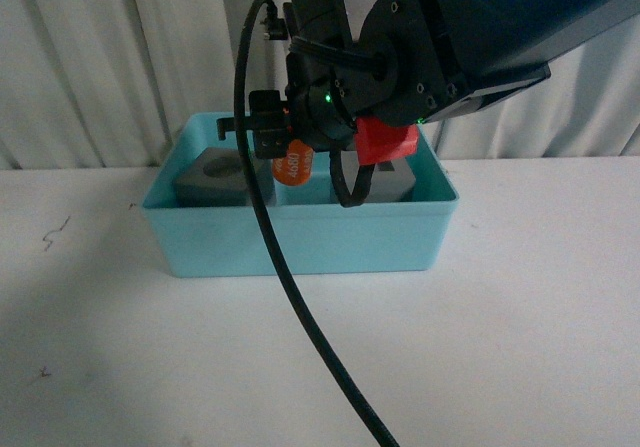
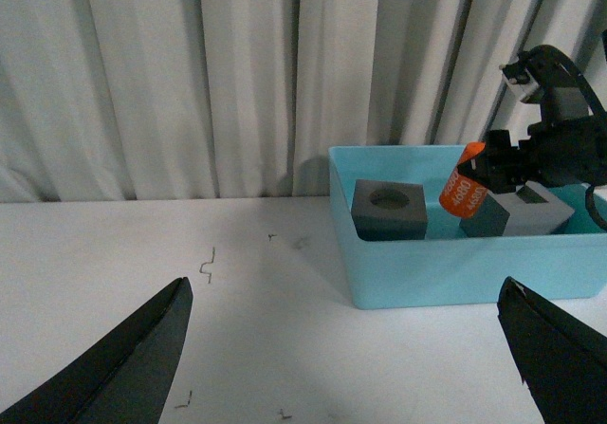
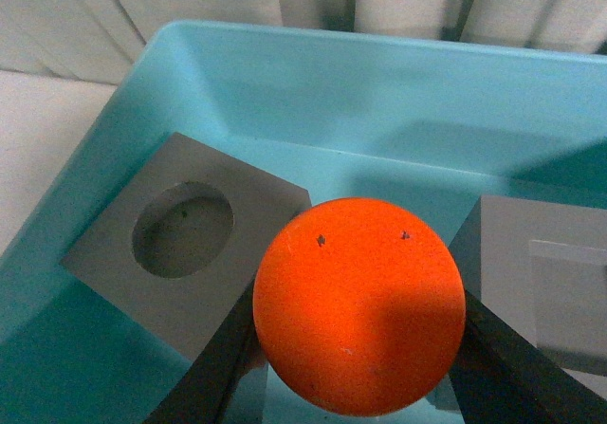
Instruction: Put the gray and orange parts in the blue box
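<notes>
The blue box [image 1: 300, 237] stands on the white table and also shows in the left wrist view [image 2: 455, 267] and the right wrist view [image 3: 285, 73]. Inside lie a gray cube with a round recess [image 1: 213, 174] [image 2: 388, 208] [image 3: 180, 239] and a gray cube with a square recess [image 1: 392, 181] [image 2: 526, 209] [image 3: 545, 282]. My right gripper [image 1: 292, 159] is shut on the orange cylinder [image 1: 293, 163] [image 2: 463, 192] [image 3: 358, 305] and holds it above the box's inside, between the two cubes. My left gripper [image 2: 351, 348] is open and empty over the table, short of the box.
A white curtain [image 1: 100, 57] hangs behind the table. The right arm's black cable [image 1: 300, 307] hangs down in front of the box. Small dark marks [image 2: 207, 270] dot the white table [image 1: 520, 347].
</notes>
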`<state>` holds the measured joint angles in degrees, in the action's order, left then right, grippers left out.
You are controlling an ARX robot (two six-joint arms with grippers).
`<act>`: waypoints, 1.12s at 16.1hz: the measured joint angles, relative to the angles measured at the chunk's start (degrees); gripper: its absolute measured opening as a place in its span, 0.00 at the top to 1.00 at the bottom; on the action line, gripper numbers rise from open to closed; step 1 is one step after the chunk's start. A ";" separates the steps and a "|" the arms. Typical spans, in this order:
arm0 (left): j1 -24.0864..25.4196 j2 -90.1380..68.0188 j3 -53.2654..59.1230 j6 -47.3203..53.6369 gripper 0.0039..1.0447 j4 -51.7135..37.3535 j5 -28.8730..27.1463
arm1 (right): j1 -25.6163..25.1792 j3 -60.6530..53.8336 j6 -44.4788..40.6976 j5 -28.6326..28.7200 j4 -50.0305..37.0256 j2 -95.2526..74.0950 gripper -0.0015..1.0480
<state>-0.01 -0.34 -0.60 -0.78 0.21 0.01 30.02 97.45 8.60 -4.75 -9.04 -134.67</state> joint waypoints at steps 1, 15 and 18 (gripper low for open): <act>0.00 0.00 0.00 -0.02 0.06 0.00 -0.02 | 0.00 0.00 0.17 -0.02 0.04 -0.11 0.56; 0.00 0.00 0.00 -0.02 0.06 -0.02 -0.02 | 0.07 1.01 1.88 -1.29 3.61 -4.11 0.42; 0.00 0.00 0.00 -0.02 0.06 -0.02 0.00 | 0.07 1.01 2.32 -0.59 3.21 -4.11 0.12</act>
<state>-0.01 -0.34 -0.60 -0.80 0.19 0.01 30.09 98.45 10.92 -5.34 -5.82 -138.78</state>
